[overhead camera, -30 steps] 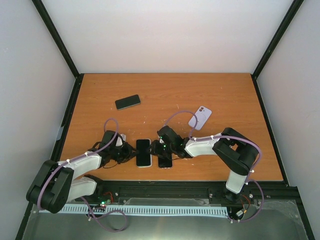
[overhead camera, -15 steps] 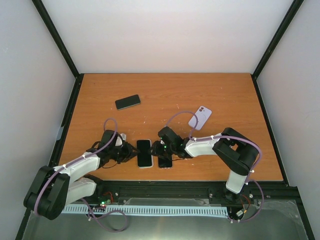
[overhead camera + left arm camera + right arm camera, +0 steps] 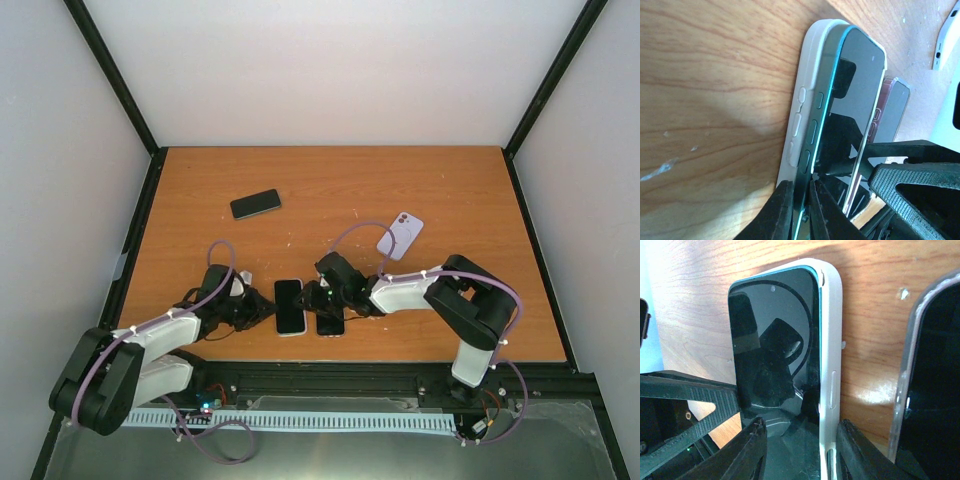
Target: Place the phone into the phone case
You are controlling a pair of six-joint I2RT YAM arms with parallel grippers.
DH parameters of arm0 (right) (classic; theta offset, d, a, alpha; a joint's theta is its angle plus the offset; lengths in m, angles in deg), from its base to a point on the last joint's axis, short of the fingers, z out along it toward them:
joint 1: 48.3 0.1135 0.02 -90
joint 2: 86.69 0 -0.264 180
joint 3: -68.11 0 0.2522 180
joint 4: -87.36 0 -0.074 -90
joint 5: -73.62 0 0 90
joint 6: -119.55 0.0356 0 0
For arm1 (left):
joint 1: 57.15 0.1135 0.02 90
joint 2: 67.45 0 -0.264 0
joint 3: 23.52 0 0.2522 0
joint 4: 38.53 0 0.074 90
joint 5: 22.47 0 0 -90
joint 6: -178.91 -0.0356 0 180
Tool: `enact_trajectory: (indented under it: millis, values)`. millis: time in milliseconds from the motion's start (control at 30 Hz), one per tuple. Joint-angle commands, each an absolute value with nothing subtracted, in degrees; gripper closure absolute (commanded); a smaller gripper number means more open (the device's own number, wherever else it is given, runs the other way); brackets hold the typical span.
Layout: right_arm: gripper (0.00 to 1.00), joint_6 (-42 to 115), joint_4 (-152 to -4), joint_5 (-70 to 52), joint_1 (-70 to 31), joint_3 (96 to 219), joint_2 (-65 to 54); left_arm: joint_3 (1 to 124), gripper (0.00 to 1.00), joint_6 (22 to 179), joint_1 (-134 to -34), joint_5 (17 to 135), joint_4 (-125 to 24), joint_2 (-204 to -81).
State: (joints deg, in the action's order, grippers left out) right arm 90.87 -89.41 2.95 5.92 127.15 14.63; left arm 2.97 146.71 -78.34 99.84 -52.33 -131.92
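Note:
The phone (image 3: 289, 303), black-screened with a teal rim, lies in the white phone case (image 3: 290, 331) near the table's front edge. In the left wrist view the phone's (image 3: 852, 95) left edge stands lifted out of the case (image 3: 807, 90). My left gripper (image 3: 800, 189) (image 3: 262, 309) is shut on that teal edge. From the other side my right gripper (image 3: 801, 425) (image 3: 312, 298) straddles the right edge. One finger lies over the screen (image 3: 775, 340) and the other presses against the case's (image 3: 831, 340) outer wall.
A second phone in a clear case (image 3: 330, 322) (image 3: 935, 390) lies just right of the white case, under my right gripper. A dark phone (image 3: 255, 204) lies at the back left. A pale case (image 3: 400, 234) lies face down at mid right.
My left gripper closed on the phone's left edge. The phone and case shifted slightly to the right. The right gripper kept its place.

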Motion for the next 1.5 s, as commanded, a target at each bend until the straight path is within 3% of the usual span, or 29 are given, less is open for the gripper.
enact_trajectory:
  millis: [0, 400, 700, 1000, 1200, 1467]
  values:
    - [0.61, 92.2, -97.8, 7.3, 6.3, 128.5, 12.8, 1.5, 0.90, 148.5, -78.8, 104.7, -47.5, -133.7]
    - [0.61, 97.0, -107.3, 11.3, 6.3, 125.1, 11.3, 1.8, 0.83, 148.3, -78.8, 102.8, -50.8, -131.7]
    - [0.60, 98.7, -111.2, 13.4, 6.4, 124.1, 10.8, 0.6, 0.73, 149.0, -78.8, 102.9, -51.1, -129.6]
    - [0.60, 100.6, -114.5, 14.5, 7.5, 123.5, 14.8, -0.9, 0.73, 149.5, -78.8, 103.1, -50.8, -127.6]
    - [0.65, 97.6, -107.9, 12.6, 7.5, 125.0, 15.2, -0.8, 0.73, 149.6, -78.8, 103.3, -50.4, -127.8]
    - [0.82, 93.3, -103.5, 9.8, 7.4, 126.5, 16.8, -2.3, 0.72, 151.4, -78.8, 105.2, -47.5, -127.6]
